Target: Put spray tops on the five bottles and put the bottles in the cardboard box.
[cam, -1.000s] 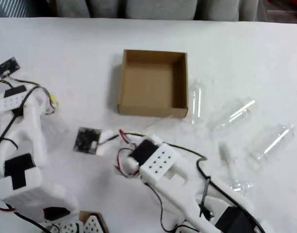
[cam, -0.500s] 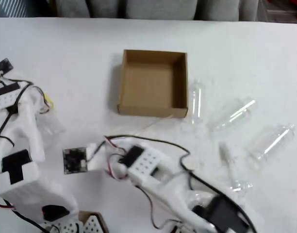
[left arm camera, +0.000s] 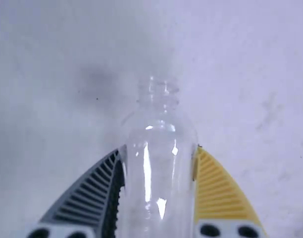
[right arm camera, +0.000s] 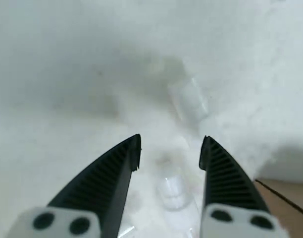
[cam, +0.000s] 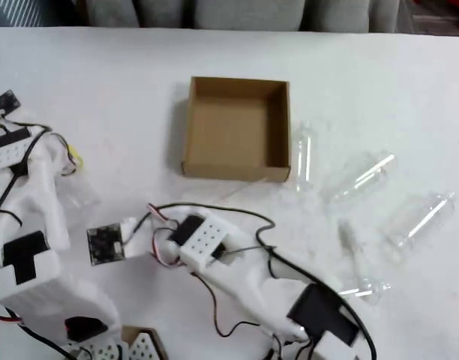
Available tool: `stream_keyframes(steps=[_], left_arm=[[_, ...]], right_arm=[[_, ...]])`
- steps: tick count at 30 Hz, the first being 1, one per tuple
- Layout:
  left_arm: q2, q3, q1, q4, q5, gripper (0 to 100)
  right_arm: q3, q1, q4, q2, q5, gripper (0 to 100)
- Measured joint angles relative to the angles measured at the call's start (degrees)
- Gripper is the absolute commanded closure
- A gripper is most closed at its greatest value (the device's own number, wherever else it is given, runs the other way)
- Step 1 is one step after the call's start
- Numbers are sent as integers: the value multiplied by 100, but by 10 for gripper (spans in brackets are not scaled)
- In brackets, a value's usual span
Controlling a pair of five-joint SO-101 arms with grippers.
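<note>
Here, the left gripper (left arm camera: 160,151) is clamped on a clear plastic bottle (left arm camera: 159,119), whose neck points past its fingertips. The right gripper (right arm camera: 170,147) gapes, gripping nothing; a blurry translucent piece (right arm camera: 174,191) lies between its jaws, hard to identify. The square brown cardboard box (cam: 233,169), floor bare, sits apart from both.

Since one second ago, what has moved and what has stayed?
The right arm swung across the table toward the left arm, with the right gripper open. The left gripper shifted slightly and keeps its hold on the bottle. The cardboard box and the loose bottles stayed in place.
</note>
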Motion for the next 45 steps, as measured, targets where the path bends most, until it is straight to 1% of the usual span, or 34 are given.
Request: stream_keyframes(steps=[6,16,19,21,23,24,26,28,30,32,34,36,38,42,45], left_arm=[[0,0,0,0,0,950],[0,0,9,0,0,950],[0,0,9,0,0,950],[0,0,26,0,0,950],[0,0,44,0,0,950],[0,0,44,0,0,950],[0,0,62,0,0,950],[0,0,62,0,0,952],[0,0,97,0,0,954],[0,0,176,0,0,954],[0,0,264,0,0,954],[0,-18,352,0,0,954],[-88,-132,466,167,0,954],[-932,-202,800,730,0,954],[-1934,-167,1284,949,0,954]], right_arm=[[0,9,-167,9,246,821],[-870,211,-193,1196,589,825],[-1046,246,-193,1486,589,827],[-1152,246,-193,1644,651,866],[-1248,246,-193,1758,703,964],[-1301,264,-185,1793,712,996],[-1424,308,-132,1837,712,961],[-1556,369,18,1855,712,988],[-1776,431,273,1864,633,981],[-2004,571,615,1811,246,983],[-2295,835,993,1556,-352,983],[-2611,1187,1442,1134,-1108,983],[-2857,1618,1881,642,-1987,983],[-2998,2611,2760,-466,-3763,981],[-2998,3253,3376,-1231,-4695,981]])
